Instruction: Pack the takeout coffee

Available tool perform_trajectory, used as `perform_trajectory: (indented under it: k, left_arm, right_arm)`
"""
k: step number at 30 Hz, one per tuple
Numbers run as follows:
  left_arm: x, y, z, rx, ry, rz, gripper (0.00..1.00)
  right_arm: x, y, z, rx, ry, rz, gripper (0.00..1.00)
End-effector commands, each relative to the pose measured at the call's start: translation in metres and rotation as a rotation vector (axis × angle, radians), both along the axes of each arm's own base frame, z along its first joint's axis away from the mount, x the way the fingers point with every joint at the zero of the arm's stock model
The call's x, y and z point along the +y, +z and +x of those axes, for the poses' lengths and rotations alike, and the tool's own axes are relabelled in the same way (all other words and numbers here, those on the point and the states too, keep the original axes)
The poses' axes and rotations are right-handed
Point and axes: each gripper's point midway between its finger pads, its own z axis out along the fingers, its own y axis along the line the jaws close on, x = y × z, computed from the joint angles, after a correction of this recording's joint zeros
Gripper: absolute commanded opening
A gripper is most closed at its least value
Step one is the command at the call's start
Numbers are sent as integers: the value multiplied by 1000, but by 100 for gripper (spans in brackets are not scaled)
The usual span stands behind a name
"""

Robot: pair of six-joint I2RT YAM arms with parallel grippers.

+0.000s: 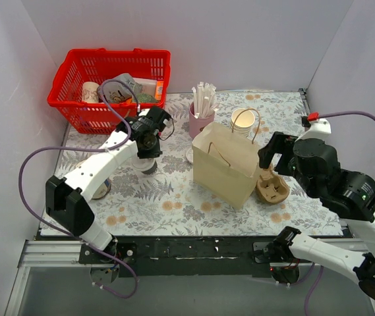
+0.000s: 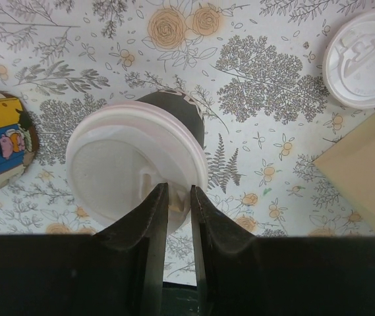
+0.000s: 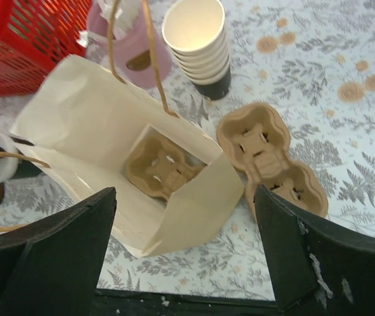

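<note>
Coffee: it stands upright on the table, white lid on, at 9 o'clock from the bag and apart from it.
Left gripper: you have it closed just above the coffee's lid. In the wrist view the fingers sit nearly together at the lid's 5 o'clock edge.
Right gripper: released, with the fingers spread wide. It hovers above the bag's 3 o'clock side and you look down into the open mouth.
Bag: standing, mouth open, handles up. A carrier lies in the bottom.
Second carrier: on the table just beside the bag, at its 4 o'clock.
Spare lid: flat on the table, at 2 o'clock from the coffee in the left wrist view.
Cups: a stack at 1 o'clock from the bag.
Pink cup: holds white sticks, at 11 o'clock from the bag.
Basket: red, at 10 o'clock in the far corner.
</note>
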Motion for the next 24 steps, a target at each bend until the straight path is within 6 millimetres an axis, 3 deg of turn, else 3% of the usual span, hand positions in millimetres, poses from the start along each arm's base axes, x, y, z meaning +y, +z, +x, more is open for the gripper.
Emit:
perform_trajectory:
  k: [1, 6, 12, 14, 16, 18, 24]
  left_arm:
    - [19, 48, 0, -163, -63, 29, 0]
    - [12, 74, 2, -247, -94, -38, 0]
    - [21, 67, 0, -232, -59, -4, 0]
    - [23, 64, -1, -230, -57, 9, 0]
    - [21, 64, -1, -228, -63, -2, 0]
    - [21, 66, -2, -234, -61, -9, 0]
    - [27, 68, -10, -249, -48, -22, 0]
  right_arm:
    - [-3, -28, -7, 130, -57, -16, 93]
    - [25, -48, 6, 175, -23, 1, 90]
    - [39, -80, 9, 272, -38, -6, 81]
    - [40, -85, 8, 283, -36, -3, 68]
    - [44, -81, 8, 275, -12, 2, 48]
    - [49, -75, 11, 256, 18, 2, 35]
    - [66, -59, 14, 225, 155, -43, 8]
